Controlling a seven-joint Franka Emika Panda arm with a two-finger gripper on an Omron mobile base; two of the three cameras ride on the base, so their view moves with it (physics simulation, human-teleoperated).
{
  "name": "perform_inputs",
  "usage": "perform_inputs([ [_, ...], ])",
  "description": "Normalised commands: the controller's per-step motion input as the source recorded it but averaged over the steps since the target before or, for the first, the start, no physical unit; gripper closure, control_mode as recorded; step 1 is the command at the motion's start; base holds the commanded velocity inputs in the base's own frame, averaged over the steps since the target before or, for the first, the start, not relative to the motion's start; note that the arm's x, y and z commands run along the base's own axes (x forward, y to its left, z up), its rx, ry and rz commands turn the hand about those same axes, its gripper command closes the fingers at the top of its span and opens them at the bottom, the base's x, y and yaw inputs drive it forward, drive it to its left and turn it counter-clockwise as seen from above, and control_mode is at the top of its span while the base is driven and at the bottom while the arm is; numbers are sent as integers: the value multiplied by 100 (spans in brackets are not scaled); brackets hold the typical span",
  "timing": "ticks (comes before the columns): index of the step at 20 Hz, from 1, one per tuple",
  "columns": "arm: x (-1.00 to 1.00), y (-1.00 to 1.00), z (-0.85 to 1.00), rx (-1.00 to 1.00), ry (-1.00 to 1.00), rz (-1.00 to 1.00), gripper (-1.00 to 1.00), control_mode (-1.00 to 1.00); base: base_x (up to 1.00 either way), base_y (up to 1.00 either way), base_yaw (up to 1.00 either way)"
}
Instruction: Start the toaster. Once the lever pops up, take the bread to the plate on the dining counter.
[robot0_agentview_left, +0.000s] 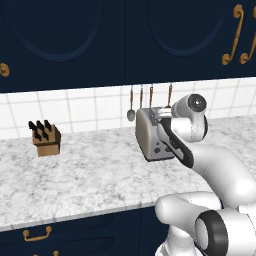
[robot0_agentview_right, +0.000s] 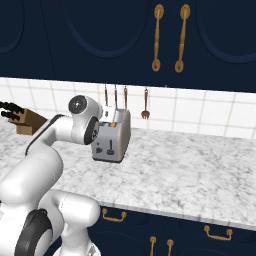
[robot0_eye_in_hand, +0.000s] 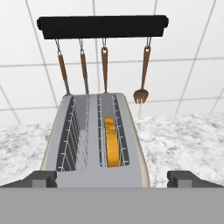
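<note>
Claw: the two-finger dark-tipped claw (robot0_eye_in_hand: 112, 178) stood wide open with nothing between its tips, poised over the near end of the toaster.
Toaster: the boxy silver-grey metal toaster (robot0_eye_in_hand: 98, 140) sat directly below and ahead of the claw on the speckled white-and-grey marble counter (robot0_agentview_left: 90, 175), its two top slots running away from the claw.
Bread: the small golden-tan bread slice (robot0_eye_in_hand: 112, 141) stood on edge inside the right-hand slot (as seen from the claw), sunk low between the wire guides.
Beyond the claw: a black wall rail (robot0_eye_in_hand: 103, 26) of wooden-handled utensils hung past the toaster.
Off to the side: a small wooden knife block (robot0_agentview_left: 46, 138) stood well apart from the claw.
</note>
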Motion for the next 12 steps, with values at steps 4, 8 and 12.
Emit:
perform_inputs([
  [4, 0, 0, 0, 0, 0, 0, -100, -100, 0, 0, 0],
  [8, 0, 0, 0, 0, 0, 0, -100, -100, 0, 0, 0],
  [12, 0, 0, 0, 0, 0, 0, -100, -100, 0, 0, 0],
])
